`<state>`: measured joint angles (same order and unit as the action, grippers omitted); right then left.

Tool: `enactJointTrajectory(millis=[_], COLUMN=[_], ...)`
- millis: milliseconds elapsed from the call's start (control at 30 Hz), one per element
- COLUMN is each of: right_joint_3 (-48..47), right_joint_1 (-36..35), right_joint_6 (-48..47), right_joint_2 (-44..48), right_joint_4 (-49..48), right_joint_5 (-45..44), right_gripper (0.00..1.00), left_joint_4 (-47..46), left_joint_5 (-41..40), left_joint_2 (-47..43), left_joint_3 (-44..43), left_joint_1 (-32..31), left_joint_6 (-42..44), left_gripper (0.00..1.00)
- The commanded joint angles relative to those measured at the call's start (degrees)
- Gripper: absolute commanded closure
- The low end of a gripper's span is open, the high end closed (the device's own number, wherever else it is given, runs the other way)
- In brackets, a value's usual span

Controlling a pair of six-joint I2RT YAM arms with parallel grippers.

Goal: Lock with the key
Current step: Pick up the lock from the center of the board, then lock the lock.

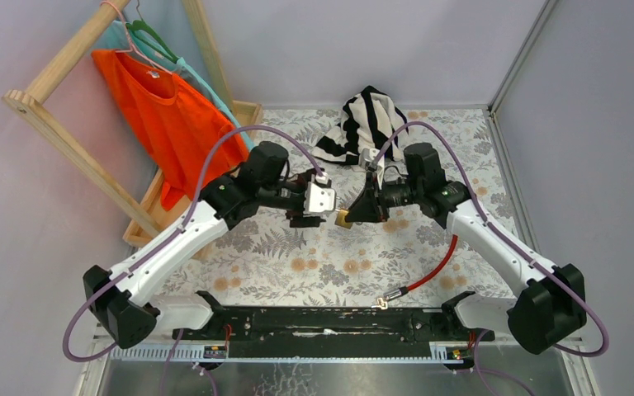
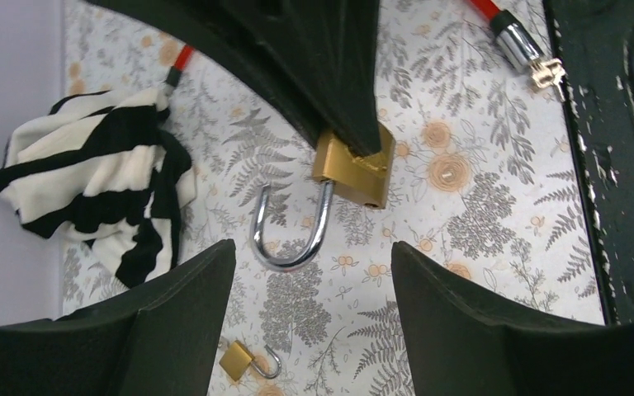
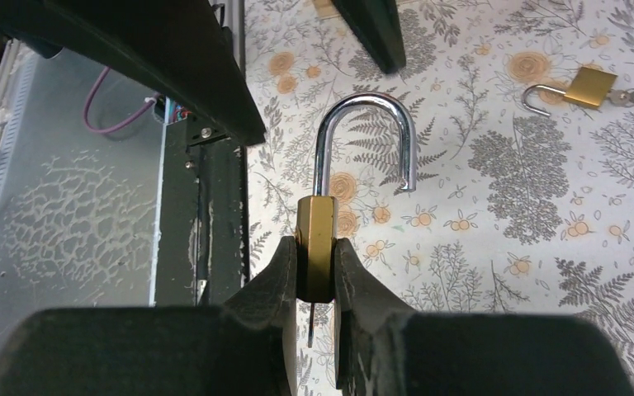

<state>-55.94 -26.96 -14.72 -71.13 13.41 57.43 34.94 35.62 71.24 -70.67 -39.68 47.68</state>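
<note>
My right gripper is shut on the brass body of a padlock and holds it above the table. Its steel shackle is swung open and points toward my left gripper. A thin key blade hangs below the body between the fingers. The padlock also shows in the left wrist view and the top view. My left gripper is open and empty, just short of the shackle. A second small brass padlock lies open on the table, with keys in it in the right wrist view.
A striped black-and-white cloth lies at the back. A red cable with a metal end lies at the front right. A wooden rack with an orange shirt stands at the left. The black base rail runs along the near edge.
</note>
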Motion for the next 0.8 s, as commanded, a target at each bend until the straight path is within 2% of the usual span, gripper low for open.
enactJointTrajectory(millis=[0,100,200,533,767], right_joint_3=[-0.13,0.31,0.64,0.94,1.29], right_joint_1=[-0.06,-0.07,-0.06,-0.03,-0.11], right_joint_6=[1.09,1.12,0.8,0.42,-0.5], right_joint_2=[2.69,3.3,3.71,3.9,4.33], right_joint_4=[-4.52,-4.68,-4.71,-4.99,-4.94], right_joint_5=[6.13,6.63,6.35,4.68,1.5], right_gripper=[1.0,1.0,1.0,1.0,1.0], left_joint_4=[3.3,3.1,2.2,0.74,0.74], left_joint_5=[1.35,-0.69,-2.04,-1.71,-2.92], left_joint_2=[1.92,3.26,4.22,4.38,4.74], left_joint_3=[-1.33,-1.48,-1.75,-0.95,-1.48], left_joint_1=[-2.32,-3.06,-3.47,-3.61,-3.62], left_joint_6=[5.78,6.91,6.52,2.63,-1.36], left_gripper=[0.24,0.26,0.33,0.7,0.86])
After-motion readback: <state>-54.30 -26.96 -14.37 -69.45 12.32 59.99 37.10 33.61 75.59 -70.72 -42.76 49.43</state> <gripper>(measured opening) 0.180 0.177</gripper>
